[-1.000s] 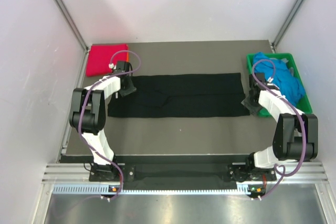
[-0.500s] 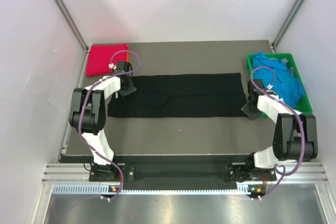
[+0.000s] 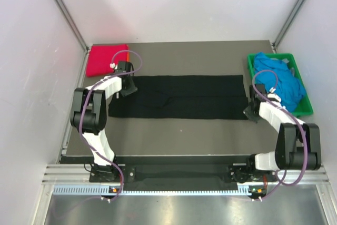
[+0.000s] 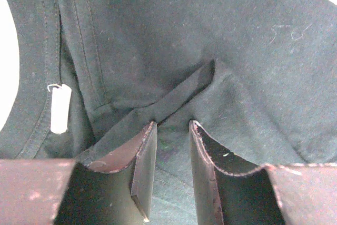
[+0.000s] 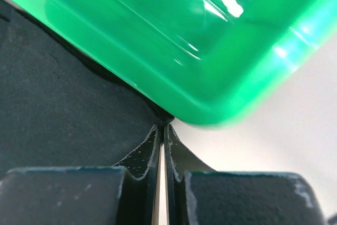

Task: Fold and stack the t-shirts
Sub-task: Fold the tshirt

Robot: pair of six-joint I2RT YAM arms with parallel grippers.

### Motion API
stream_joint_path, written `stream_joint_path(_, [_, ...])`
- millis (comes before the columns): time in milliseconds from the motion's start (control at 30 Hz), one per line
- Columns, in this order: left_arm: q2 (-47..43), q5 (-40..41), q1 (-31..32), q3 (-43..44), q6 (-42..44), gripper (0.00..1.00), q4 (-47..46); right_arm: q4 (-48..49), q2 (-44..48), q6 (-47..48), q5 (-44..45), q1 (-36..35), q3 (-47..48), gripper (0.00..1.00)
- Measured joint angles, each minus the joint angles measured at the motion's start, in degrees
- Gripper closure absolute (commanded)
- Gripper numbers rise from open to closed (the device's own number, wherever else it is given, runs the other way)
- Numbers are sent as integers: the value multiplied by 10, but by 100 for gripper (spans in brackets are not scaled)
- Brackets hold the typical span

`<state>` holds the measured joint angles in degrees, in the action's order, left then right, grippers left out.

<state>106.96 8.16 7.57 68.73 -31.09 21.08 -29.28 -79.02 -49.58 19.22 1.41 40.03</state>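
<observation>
A lab test cell: white panel walls [image 3: 184,9], aluminium frame rail [image 3: 63,175], grey table [image 3: 184,135].

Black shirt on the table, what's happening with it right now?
The black t-shirt lies folded into a long band across the table, with an arm at each end. The left gripper sits at the neck end, fingers parted around a raised crease of cloth. The right gripper is shut at the shirt's other edge, by the green crate; whether it pinches cloth is unclear. A magenta-red shirt lies at the far left corner, blue shirts in the crate.
</observation>
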Motion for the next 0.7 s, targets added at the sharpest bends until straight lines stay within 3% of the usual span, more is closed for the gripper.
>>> stream_joint_path(367, [34, -31, 6, 39, 2, 64, -16, -51, 177, -16, 3, 0, -102, 100])
stream_joint_path(600, [42, -52, 8, 47, 2, 64, -32, -83, 224, -17, 4, 0, -103, 89])
stream_joint_path(700, [43, -51, 9, 47, 0, 64, -33, -102, 224, -16, 13, 1, -93, 78])
